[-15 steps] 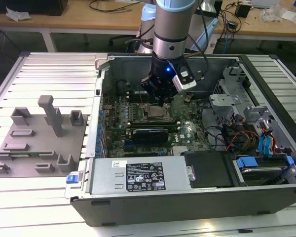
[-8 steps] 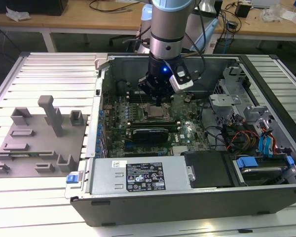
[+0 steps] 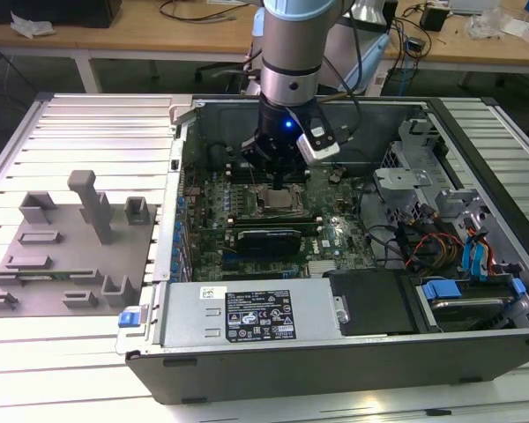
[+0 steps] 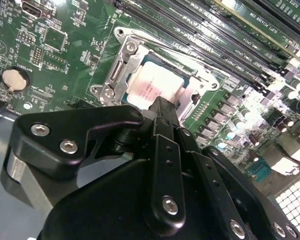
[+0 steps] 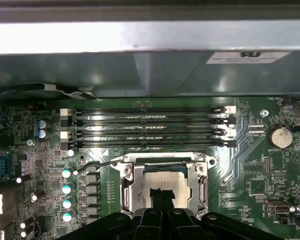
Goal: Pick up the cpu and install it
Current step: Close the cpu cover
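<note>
Your gripper (image 5: pixel 161 195) is reaching down with its fingers drawn together, the tips touching or just above the cpu (image 4: pixel 151 86). The cpu is lying flat inside the socket frame (image 4: pixel 119 70) on the motherboard (image 3: pixel 335 238). That board is sitting toward the far side of the open computer case (image 3: pixel 335 361), and the grey fixture plate (image 3: pixel 62 291) is lying well apart on the exterior view's left.

The cpu (image 4: pixel 152 85) sits in the socket (image 4: pixel 121 65) on the motherboard (image 3: pixel 335 238) inside the case (image 3: pixel 335 370), with the gripper (image 3: pixel 278 183) right over it. Memory slots (image 5: pixel 150 127) run beside the socket. A plate (image 3: pixel 70 256) lies outside the case on the exterior view's left; a drive cage (image 3: pixel 406 185) stands at the case's right end
</note>
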`<action>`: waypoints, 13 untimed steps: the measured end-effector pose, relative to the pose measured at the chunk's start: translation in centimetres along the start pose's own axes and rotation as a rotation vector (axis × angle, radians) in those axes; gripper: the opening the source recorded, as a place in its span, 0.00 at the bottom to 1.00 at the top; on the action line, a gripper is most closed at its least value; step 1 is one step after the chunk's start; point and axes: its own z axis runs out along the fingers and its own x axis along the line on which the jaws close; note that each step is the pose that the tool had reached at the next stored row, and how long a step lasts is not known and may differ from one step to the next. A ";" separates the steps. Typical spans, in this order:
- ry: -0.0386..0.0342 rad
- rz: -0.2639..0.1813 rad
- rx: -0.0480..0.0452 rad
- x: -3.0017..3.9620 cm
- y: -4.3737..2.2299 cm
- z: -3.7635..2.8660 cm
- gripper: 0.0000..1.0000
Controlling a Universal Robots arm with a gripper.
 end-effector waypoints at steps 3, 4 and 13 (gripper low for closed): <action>-0.0001 -0.015 -0.0004 0.10 -0.01 0.02 0.11; -0.0002 -0.021 -0.0005 0.15 -0.05 0.03 0.11; 0.0002 -0.116 -0.0007 0.74 -0.73 0.33 0.11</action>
